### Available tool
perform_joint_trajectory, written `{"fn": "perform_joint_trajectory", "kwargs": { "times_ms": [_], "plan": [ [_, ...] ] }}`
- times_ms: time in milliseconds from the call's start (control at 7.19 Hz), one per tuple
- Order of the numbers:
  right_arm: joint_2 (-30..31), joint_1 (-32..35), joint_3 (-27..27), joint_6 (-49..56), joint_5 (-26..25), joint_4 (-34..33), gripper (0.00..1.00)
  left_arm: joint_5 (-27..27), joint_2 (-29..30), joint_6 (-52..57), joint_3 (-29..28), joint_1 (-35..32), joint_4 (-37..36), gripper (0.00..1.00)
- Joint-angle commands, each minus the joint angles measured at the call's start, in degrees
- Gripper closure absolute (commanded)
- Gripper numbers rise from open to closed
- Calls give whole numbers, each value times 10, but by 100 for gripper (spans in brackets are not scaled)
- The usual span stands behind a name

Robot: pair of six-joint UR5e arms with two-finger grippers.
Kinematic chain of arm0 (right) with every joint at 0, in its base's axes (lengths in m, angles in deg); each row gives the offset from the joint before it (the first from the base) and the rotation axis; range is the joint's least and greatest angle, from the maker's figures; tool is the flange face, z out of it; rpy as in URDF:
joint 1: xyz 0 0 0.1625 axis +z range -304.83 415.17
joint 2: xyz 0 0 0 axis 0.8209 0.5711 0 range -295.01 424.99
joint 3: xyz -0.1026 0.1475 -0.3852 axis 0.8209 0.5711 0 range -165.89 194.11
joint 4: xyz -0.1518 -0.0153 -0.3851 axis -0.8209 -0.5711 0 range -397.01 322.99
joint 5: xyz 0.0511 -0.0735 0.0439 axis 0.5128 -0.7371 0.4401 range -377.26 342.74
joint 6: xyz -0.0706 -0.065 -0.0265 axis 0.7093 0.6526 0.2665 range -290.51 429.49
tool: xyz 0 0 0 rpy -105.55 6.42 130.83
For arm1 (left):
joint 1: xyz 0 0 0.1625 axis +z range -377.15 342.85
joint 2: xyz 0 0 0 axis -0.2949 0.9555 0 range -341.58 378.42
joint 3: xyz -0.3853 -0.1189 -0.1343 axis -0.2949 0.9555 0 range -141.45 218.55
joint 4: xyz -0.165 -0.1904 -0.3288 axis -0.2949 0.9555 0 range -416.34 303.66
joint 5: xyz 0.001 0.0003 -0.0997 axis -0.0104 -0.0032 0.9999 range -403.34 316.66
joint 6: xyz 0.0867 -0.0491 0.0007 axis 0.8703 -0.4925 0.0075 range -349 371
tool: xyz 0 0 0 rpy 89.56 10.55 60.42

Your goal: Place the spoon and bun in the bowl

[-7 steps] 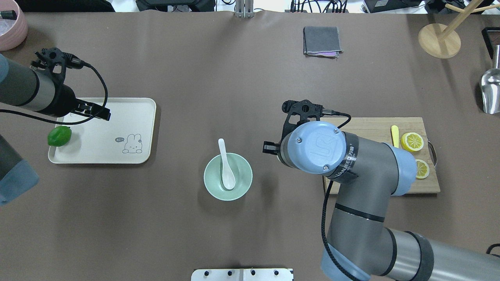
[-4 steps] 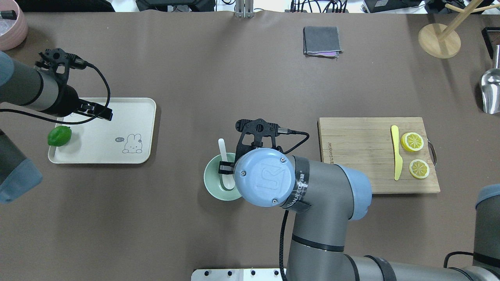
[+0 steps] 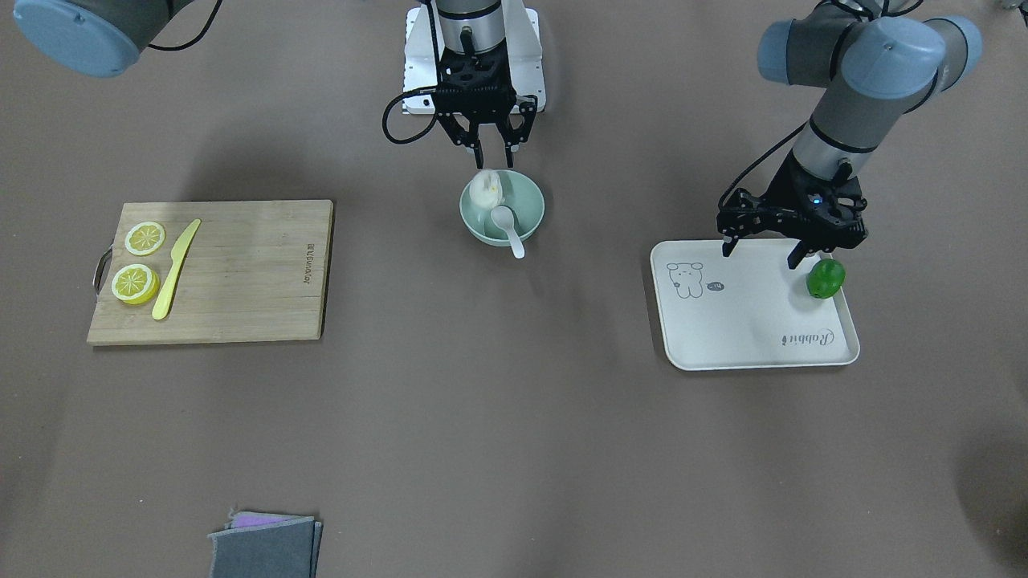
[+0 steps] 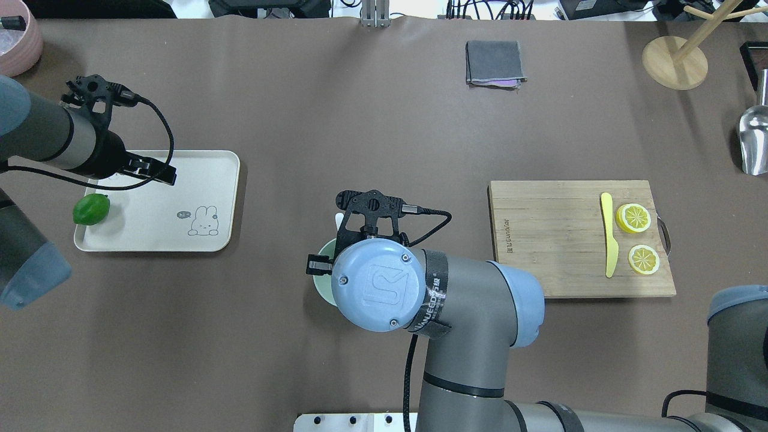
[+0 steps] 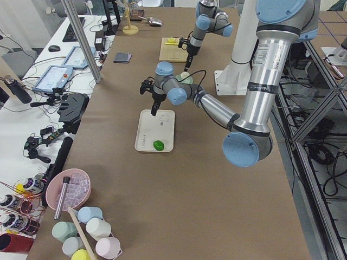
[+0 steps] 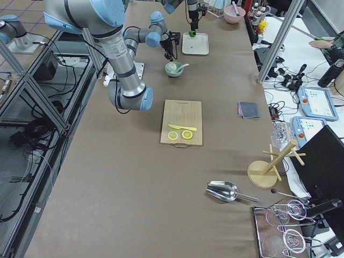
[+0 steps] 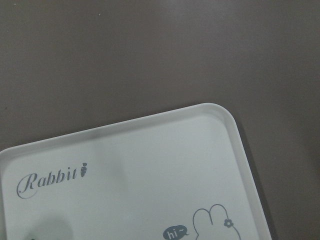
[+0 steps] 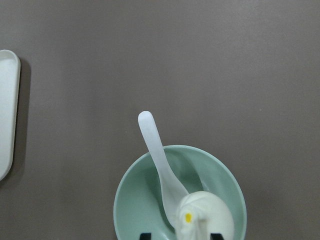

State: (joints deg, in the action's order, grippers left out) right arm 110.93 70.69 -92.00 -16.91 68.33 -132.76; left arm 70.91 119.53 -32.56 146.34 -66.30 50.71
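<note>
The pale mint-green bowl stands mid-table near the robot's base. The white spoon lies in it, its handle over the far rim. The white pleated bun rests inside the bowl on the robot's side. My right gripper hangs just above the bun with its fingers spread apart. In the right wrist view the bun sits beside the spoon in the bowl. In the overhead view my right wrist hides most of the bowl. My left gripper is open and empty over the cream tray.
A green lime sits at the tray's edge. The wooden cutting board holds two lemon halves and a yellow knife. A grey cloth, a wooden stand and a metal scoop lie at the far side.
My right arm swung left from beside the cutting board to above the bowl, and the bun now lies in the bowl. The left arm shifted only slightly.
</note>
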Motion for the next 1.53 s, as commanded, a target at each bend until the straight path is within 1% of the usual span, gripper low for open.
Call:
{"fn": "perform_joint_trajectory", "kwargs": {
  "times_ms": [0,139,278,417,557,696,835,974,1113,1252,1391],
  "plan": [
    [-6,15,-4,4,7,0,0,0,0,0,0,0,0,1],
    [-6,39,-5,8,29,1,0,0,0,0,1,0,0,1],
    [-4,77,-5,27,85,1,0,-2,6,0,0,0,-3,1],
    [-1,109,-5,53,125,0,0,-2,14,1,-7,0,-4,1],
    [3,144,-8,69,153,-1,0,-2,22,2,-20,0,-4,1],
    [16,193,-8,96,204,-4,0,-9,25,8,-21,1,-3,1],
    [47,241,-22,160,254,-4,0,-34,25,5,-21,11,19,1],
    [90,290,-37,226,295,-5,0,-43,9,1,-27,15,47,1],
    [133,339,-43,298,322,-4,0,-86,-12,10,-33,17,50,1],
    [192,386,-53,386,324,-6,0,-64,-18,10,-46,17,33,1],
    [250,438,-53,507,324,-7,0,0,-33,34,-43,6,9,1]
  ]
}}
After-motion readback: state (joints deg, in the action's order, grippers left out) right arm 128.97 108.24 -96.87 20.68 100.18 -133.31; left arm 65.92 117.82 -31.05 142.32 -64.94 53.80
